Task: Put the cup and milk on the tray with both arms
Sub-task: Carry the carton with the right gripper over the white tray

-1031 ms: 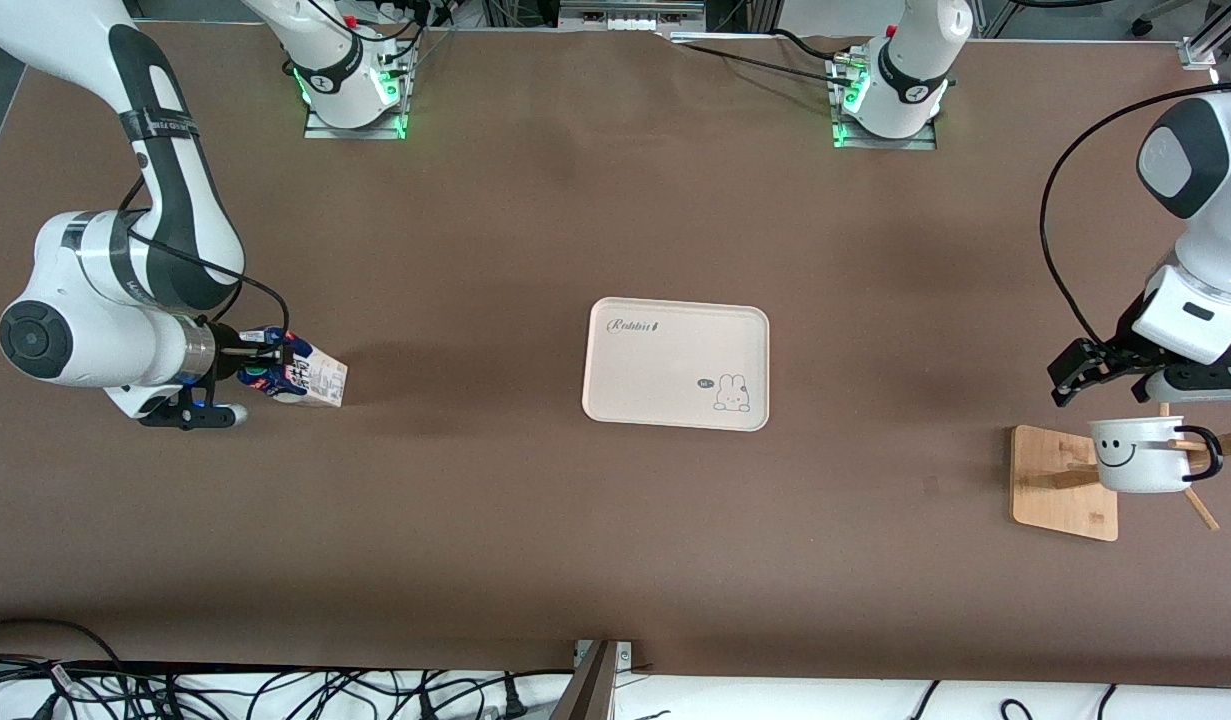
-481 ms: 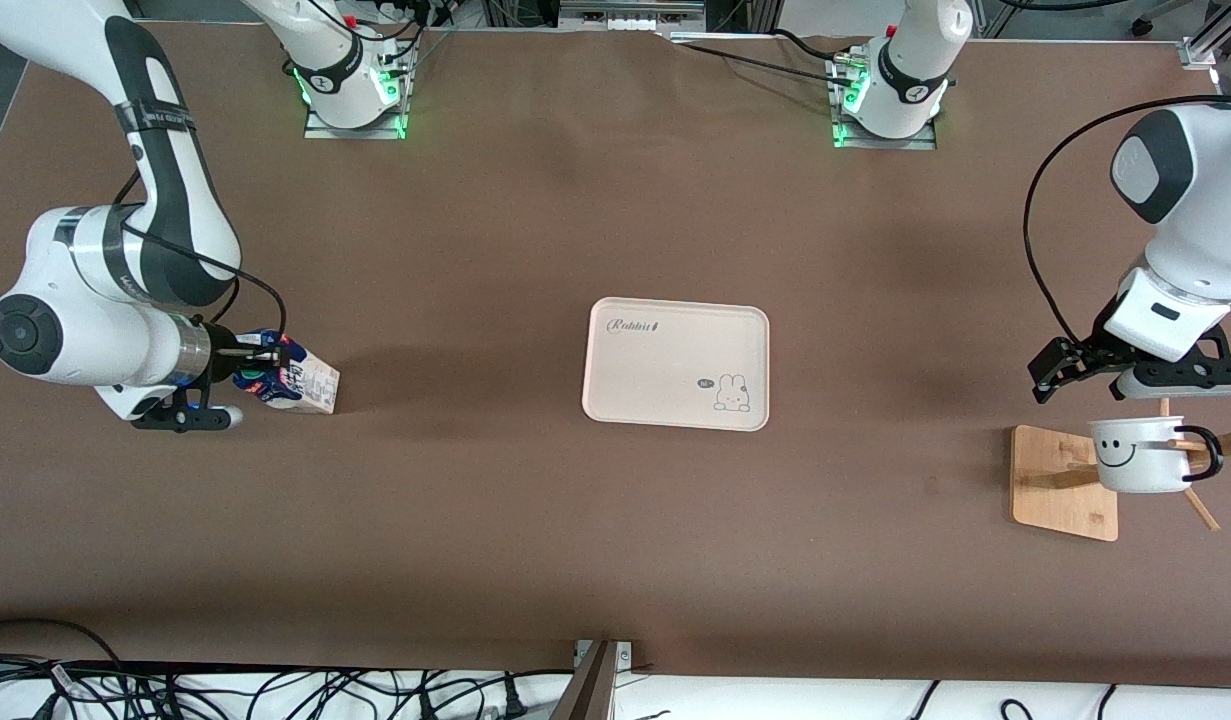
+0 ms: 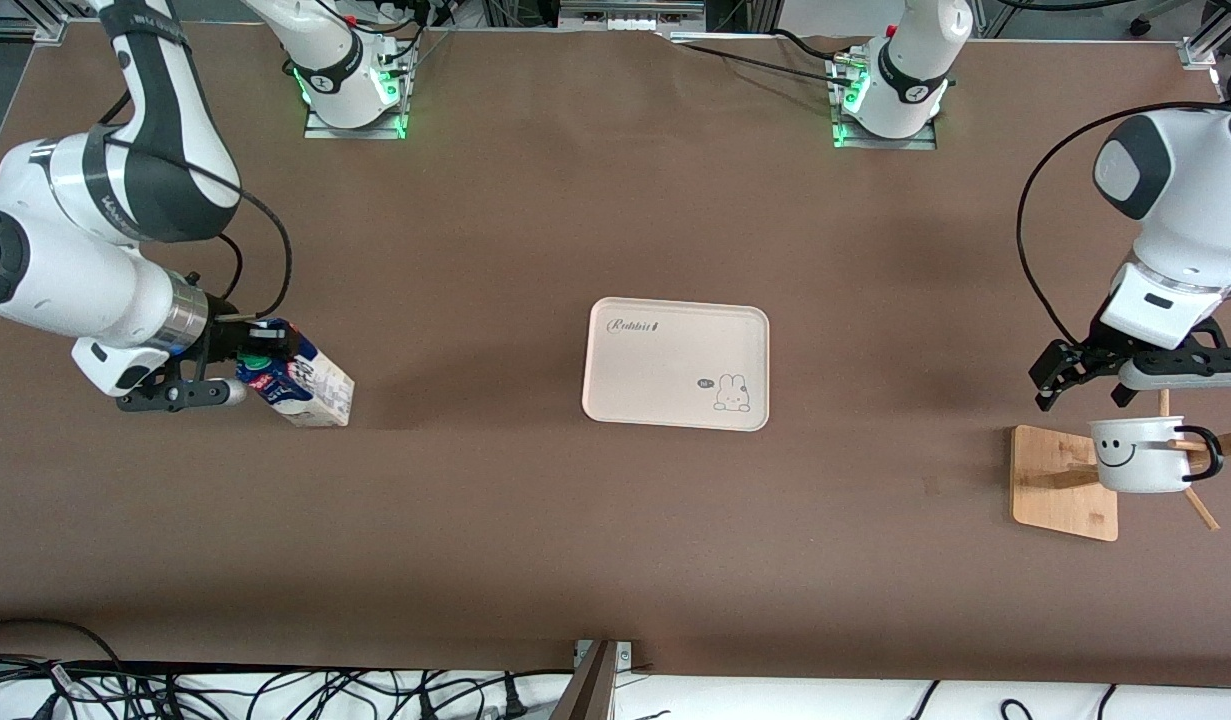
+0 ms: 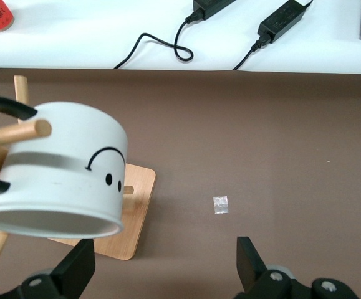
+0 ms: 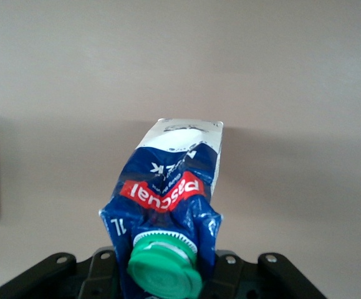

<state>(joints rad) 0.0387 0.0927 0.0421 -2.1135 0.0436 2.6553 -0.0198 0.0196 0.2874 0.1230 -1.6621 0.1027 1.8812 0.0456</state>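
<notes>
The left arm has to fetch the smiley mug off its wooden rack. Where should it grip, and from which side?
Probably the mug by its rim wall near the mouth, which points toward the side of the table where the arms are mounted. It hangs tipped on a peg of the rack, handle against the post. The left hand, open above the rack, could come from the mouth end and slide it off along the peg.

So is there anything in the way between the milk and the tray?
No. The right gripper is shut on the milk, and only bare table lies between it and the tray. The tray holds nothing. The cup hangs on its wooden rack at the left arm's end.
</notes>
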